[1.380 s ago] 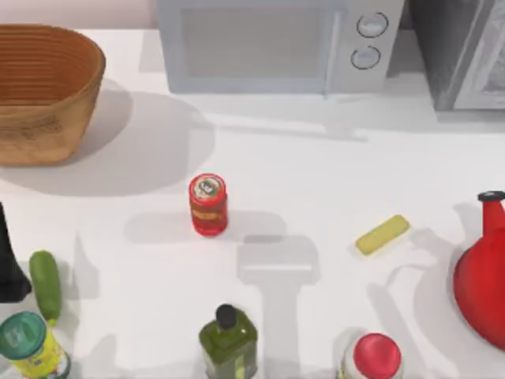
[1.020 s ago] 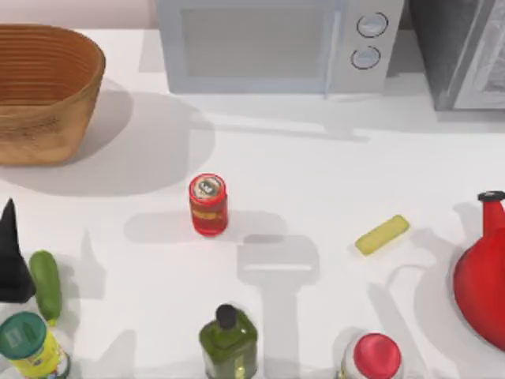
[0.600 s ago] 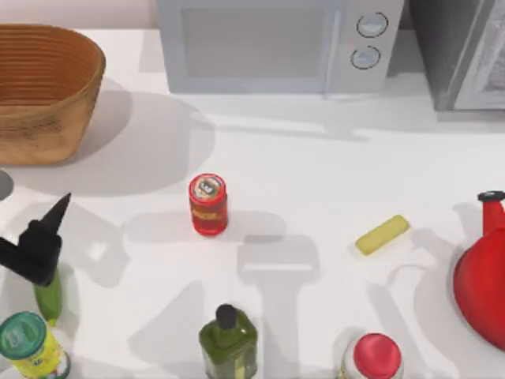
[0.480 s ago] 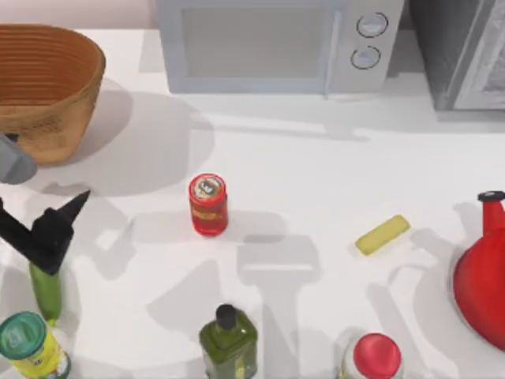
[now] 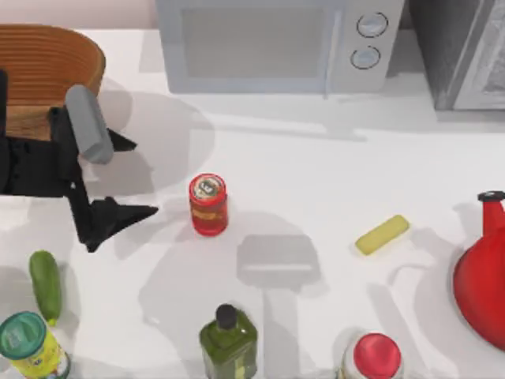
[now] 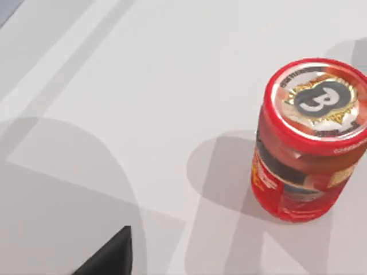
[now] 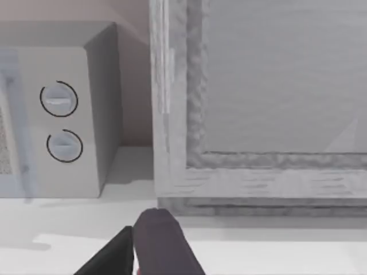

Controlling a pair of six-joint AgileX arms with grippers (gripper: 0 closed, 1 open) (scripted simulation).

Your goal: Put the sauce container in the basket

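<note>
The sauce container (image 5: pixel 208 204), a small red can with a silvery top, stands upright in the middle-left of the table. In the left wrist view the sauce container (image 6: pixel 309 143) is close by, with nothing touching it. My left gripper (image 5: pixel 145 177) hovers just left of the can, open, its two dark fingers (image 5: pixel 118 215) spread and pointing toward it. The woven basket (image 5: pixel 47 55) sits at the back left corner, partly covered by my left arm. My right gripper (image 7: pixel 143 252) is parked facing the microwave and the cabinet.
A microwave (image 5: pixel 268 43) and a grey cabinet (image 5: pixel 465 55) line the back. A yellow bar (image 5: pixel 382 234) and a red jug (image 5: pixel 485 276) lie to the right. Along the front stand a green bottle (image 5: pixel 228 339), a red-lidded jar (image 5: pixel 375 357), a cucumber (image 5: pixel 45 284) and a teal-lidded jar (image 5: pixel 28 343).
My left arm has swung from the table's left edge up and to the right, ending beside the can with its fingers spread. The can has stayed put.
</note>
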